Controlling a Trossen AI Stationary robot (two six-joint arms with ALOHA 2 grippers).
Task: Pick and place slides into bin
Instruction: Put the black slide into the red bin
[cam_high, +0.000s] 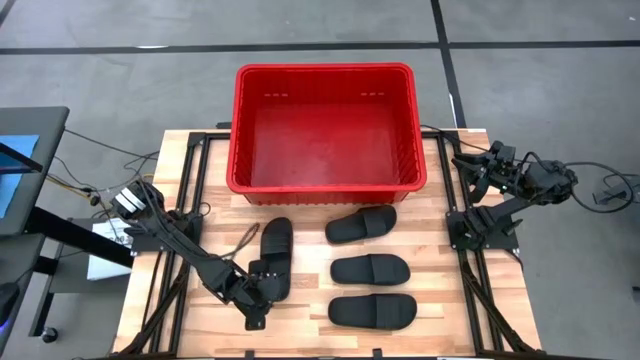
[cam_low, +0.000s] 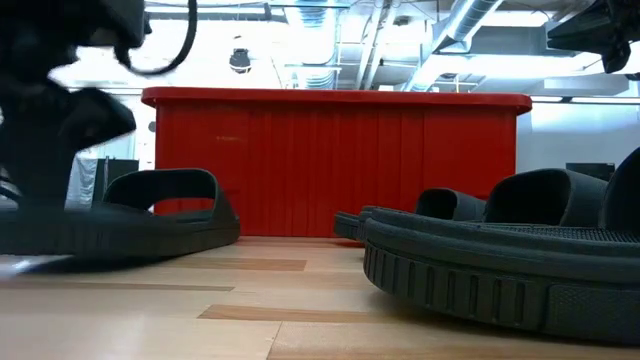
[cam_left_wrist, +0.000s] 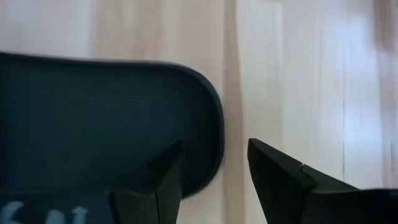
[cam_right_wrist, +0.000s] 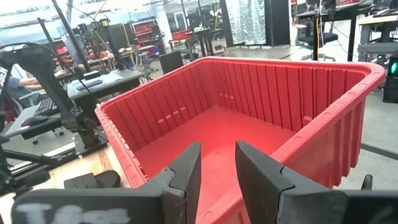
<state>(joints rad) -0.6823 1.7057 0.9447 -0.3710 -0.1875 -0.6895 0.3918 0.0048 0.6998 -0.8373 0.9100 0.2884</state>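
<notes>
Nearest the lens, the left gripper's (cam_high: 262, 303) parted fingers (cam_left_wrist: 280, 180) straddle the heel of the leftmost slide (cam_high: 275, 258), lower left of centre on the surface; judging the grasp unfinished, closing and lifting toward the empty bin (cam_high: 240, 130) comes next, right gripper (cam_right_wrist: 217, 165) waiting open.

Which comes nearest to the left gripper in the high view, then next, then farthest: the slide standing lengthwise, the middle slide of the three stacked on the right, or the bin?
1. The lengthwise slide, right at the left gripper, whose fingers straddle its heel edge.
2. The middle slide, to the right, mid-table.
3. The bin, at the table's far edge.
</notes>
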